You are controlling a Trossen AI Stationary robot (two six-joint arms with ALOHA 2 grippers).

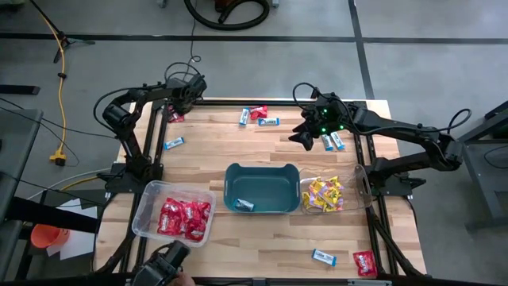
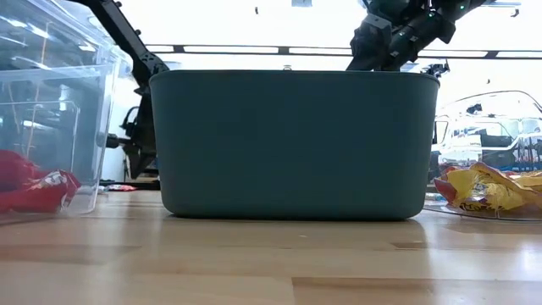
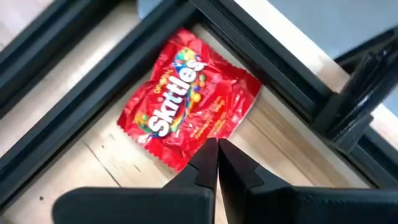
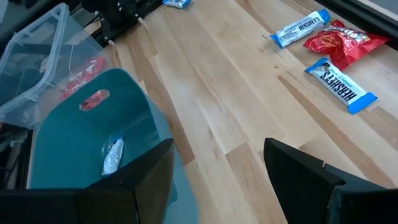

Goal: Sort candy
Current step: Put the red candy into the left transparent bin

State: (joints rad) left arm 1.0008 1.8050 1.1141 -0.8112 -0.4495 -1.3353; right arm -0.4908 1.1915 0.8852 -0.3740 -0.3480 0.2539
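Left gripper [image 3: 214, 155]: fingers pressed together, over a red packet [image 3: 189, 99] at the table's far-left corner.
Right gripper [image 4: 217, 168]: fingers spread, empty, above bare wood.
Table [image 1: 238, 155]: pale planks, candy scattered.
Room: grey floor [image 1: 413, 48], yellow cable [image 1: 57, 56].

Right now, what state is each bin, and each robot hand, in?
Teal tub: open-topped, one blue-and-white packet inside.
Left clear bin: holds red packets.
Right clear bin: holds yellow packets.
Left hand: shut, empty, over a red Skittles packet.
Right hand: open, empty.
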